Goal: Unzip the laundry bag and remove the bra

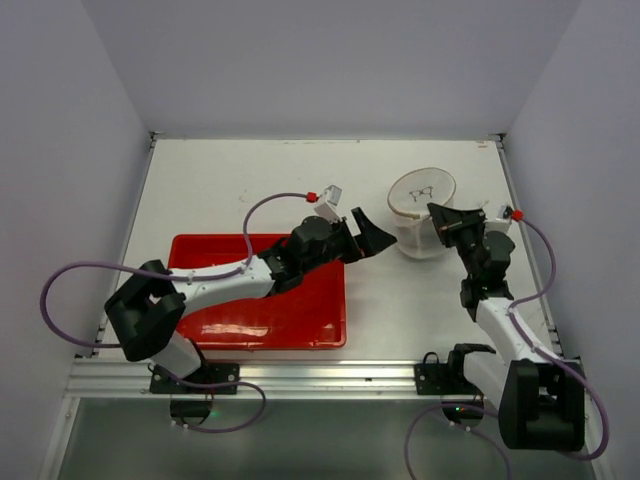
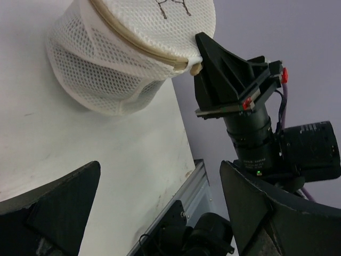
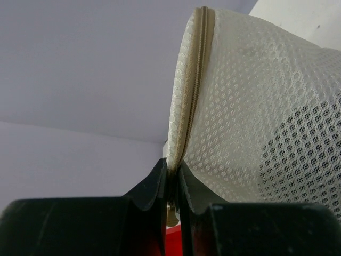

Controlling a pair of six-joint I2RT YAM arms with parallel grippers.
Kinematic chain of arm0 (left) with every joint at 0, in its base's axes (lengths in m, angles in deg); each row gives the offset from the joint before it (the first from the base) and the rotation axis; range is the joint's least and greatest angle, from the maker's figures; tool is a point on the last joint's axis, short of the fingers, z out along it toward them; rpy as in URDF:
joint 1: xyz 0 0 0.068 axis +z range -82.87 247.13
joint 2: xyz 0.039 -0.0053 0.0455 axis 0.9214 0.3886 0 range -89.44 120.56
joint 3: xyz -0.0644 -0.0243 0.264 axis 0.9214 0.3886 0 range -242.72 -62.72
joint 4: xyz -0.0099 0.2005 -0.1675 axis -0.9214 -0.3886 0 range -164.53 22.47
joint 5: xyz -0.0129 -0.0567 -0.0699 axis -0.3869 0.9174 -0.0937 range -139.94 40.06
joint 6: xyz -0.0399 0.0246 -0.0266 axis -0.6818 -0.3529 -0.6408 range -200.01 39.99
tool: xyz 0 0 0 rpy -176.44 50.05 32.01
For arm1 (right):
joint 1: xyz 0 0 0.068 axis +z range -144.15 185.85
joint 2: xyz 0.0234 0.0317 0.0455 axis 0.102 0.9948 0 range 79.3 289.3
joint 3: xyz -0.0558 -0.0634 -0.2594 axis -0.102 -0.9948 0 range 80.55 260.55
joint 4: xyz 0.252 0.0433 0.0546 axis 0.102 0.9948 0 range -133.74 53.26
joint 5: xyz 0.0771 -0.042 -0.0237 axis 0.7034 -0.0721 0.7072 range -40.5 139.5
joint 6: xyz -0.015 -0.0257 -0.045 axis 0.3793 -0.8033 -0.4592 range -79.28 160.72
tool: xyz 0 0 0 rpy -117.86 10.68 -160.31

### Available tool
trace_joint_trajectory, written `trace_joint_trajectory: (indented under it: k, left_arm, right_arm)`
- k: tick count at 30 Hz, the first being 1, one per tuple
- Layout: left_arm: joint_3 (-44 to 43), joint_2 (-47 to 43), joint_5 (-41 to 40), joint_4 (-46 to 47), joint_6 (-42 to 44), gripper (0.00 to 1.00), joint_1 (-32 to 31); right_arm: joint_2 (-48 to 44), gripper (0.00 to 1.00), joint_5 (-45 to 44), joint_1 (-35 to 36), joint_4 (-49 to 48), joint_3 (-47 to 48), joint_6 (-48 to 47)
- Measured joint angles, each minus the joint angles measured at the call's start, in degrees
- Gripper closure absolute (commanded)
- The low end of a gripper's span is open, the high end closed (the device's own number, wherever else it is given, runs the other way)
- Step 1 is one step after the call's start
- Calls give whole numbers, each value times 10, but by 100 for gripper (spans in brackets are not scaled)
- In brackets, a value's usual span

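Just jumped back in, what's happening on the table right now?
The right gripper has its jaws pinched on the beige zip at the rim of the round whitish mesh laundry bag. The zip looks shut along the stretch in view. The left gripper hangs open between the red rectangular tray and the bag, holding nothing.

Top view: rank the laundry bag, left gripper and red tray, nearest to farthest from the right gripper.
1. laundry bag, its rim clamped by the right gripper.
2. left gripper, just left of it.
3. red tray, farthest left.
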Motion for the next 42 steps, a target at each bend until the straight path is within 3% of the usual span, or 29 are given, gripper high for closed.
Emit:
trace_joint_trajectory:
  k: [13, 31, 37, 42]
  left_arm:
    - [-84, 103, 26, 54, -37, 6, 12]
    - [-92, 146, 101, 117, -76, 14, 53]
    - [-98, 193, 144, 164, -112, 30, 61]
    - [-97, 216, 163, 183, -130, 67, 66]
  right_arm:
    - [-37, 99, 4, 27, -33, -40, 27]
    - [-48, 100, 13, 63, -94, -77, 20]
    - [-35, 100, 15, 71, -138, -89, 13]
    - [-17, 98, 19, 71, -152, -90, 9]
